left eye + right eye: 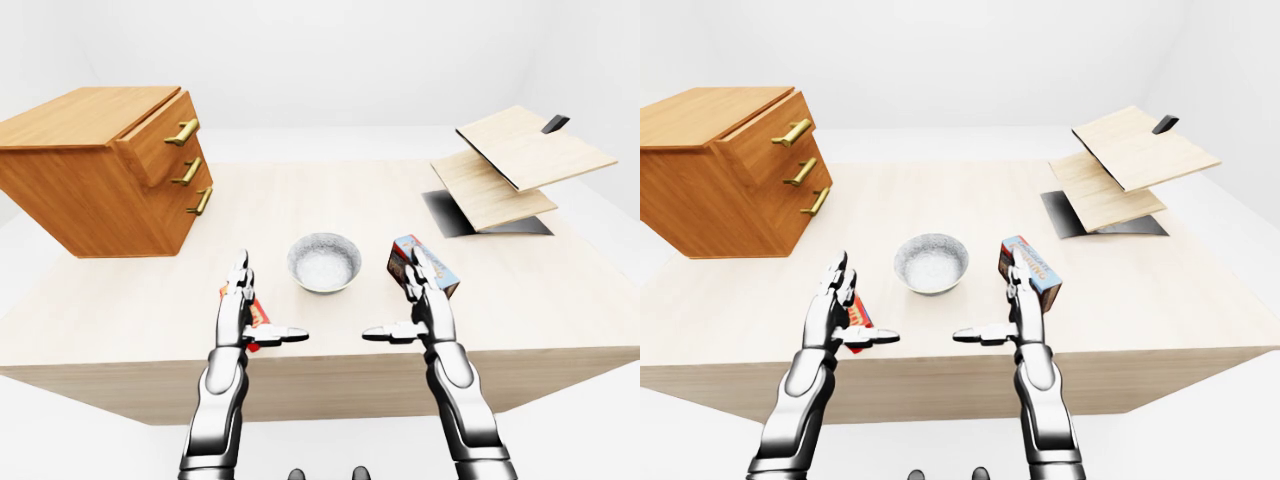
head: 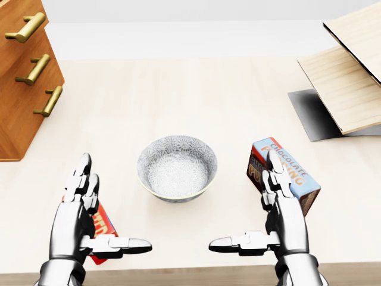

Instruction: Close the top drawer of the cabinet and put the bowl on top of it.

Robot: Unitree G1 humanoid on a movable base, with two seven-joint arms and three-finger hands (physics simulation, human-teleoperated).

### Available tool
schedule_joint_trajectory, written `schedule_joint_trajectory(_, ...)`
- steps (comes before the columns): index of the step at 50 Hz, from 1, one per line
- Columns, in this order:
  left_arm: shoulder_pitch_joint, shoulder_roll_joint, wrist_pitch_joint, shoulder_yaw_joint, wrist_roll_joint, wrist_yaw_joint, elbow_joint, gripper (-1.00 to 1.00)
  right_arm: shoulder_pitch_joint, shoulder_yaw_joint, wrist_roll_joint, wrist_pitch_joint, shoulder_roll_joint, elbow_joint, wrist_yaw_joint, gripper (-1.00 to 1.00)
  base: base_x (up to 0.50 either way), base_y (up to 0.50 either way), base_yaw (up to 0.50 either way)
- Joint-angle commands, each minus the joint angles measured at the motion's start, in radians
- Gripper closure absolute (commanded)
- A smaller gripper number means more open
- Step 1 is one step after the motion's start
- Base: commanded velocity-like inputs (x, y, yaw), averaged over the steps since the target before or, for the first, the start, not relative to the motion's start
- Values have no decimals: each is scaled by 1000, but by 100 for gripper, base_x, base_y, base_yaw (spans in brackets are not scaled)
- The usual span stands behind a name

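A pale wooden table [image 1: 330, 200] fills most of each view. At its upper left in the left-eye view stands a brown wooden cabinet [image 1: 90, 190] with three drawers, each with a brass handle. Its top drawer [image 1: 155, 135] is pulled partway out, so its face juts beyond the two below. At the upper right, two light wooden boards [image 1: 520, 150] lie tilted one over the other above a dark flat plate [image 1: 450, 215]. The robot's left hand [image 2: 77, 214] and right hand [image 2: 286, 220] hover over the table's bottom edge in the head view. Both have their fingers spread and straight, thumbs pointing inward toward each other, and neither grasps anything. Between and just above them in that view, the bowl [image 2: 177, 167], grey and patterned, sits upright on the table, well apart from the cabinet. A blue and orange chocolate pudding box [image 2: 299, 177] lies partly behind the right hand's fingers. A small red packet [image 2: 106, 229] shows beneath the left hand.
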Motion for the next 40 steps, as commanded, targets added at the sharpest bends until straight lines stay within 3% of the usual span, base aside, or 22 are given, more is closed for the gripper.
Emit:
schedule_joint_trajectory(1,33,15,37,26,-7,-39,-71,-100,56,-6,29,50,2,-96,25,-100,0,0,0)
schedule_joint_trajectory(7,53,11,38,25,9,-36,-106,-100,97,-2,45,67,1,-179,28,-100,0,0,0)
schedule_joint_trajectory(19,132,2,46,12,26,-44,-237,-100,215,12,55,67,4,-364,54,-100,0,0,0)
schedule_joint_trajectory(25,152,2,11,14,57,-34,-260,-100,241,18,53,67,4,-402,55,-100,0,0,0)
schedule_joint_trajectory(30,157,3,30,28,42,-49,-284,-100,257,21,54,67,4,-424,55,-100,0,0,0)
schedule_joint_trajectory(40,221,-8,16,30,45,-60,-386,-100,272,26,52,67,3,-440,55,-100,0,0,0)
